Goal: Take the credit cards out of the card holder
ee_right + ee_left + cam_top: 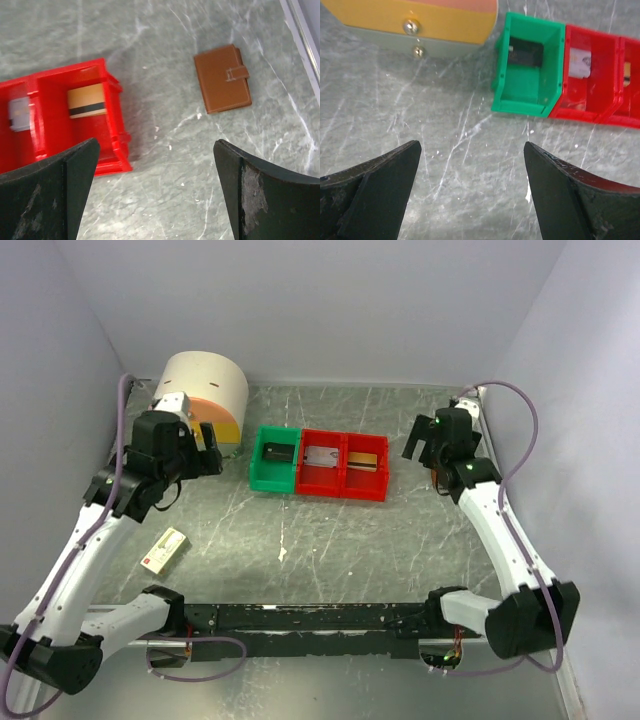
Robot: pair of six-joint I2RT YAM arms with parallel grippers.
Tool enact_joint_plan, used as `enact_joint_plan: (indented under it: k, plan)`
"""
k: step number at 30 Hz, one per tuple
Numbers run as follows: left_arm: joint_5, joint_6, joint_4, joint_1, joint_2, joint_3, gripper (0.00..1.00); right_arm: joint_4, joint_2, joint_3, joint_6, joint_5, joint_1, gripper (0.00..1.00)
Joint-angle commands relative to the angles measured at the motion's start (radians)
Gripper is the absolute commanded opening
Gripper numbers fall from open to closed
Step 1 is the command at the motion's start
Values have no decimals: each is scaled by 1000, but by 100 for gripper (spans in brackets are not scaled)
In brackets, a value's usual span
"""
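Note:
The card holder (222,79) is a closed brown wallet with a tab strap, lying flat on the grey table to the right of the red bins; it shows fully only in the right wrist view. My right gripper (156,147) hangs open above the table, short of the holder, with nothing between its fingers. In the right red bin (112,130) lies a tan card with a black stripe (86,101), and a grey card (19,113) lies in the bin beside it. My left gripper (472,150) is open over bare table, left of the green bin (520,95).
The green bin (274,462) holds a dark flat item (277,452) and stands in a row with two red bins (343,482). A round cream-and-orange container (205,395) stands back left. A small white-and-red box (165,550) lies front left. Walls close in on three sides.

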Motion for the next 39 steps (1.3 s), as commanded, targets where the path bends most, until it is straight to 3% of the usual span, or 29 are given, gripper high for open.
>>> enact_joint_plan:
  k: [1, 16, 21, 27, 39]
  plan:
    - [102, 43, 2, -23, 33, -44, 96, -26, 86, -1, 49, -58, -92, 100]
    - [107, 64, 77, -44, -15, -212, 96, 25, 307, 0, 73, -113, -348, 98]
    - [97, 111, 124, -45, -47, -242, 96, 70, 391, 22, 50, -138, -399, 88]
    - [31, 130, 150, -46, -77, -284, 96, 104, 552, 111, 25, -161, -408, 68]
    - [17, 137, 242, -47, -107, -372, 96, 67, 807, 327, -40, -92, -410, 57]
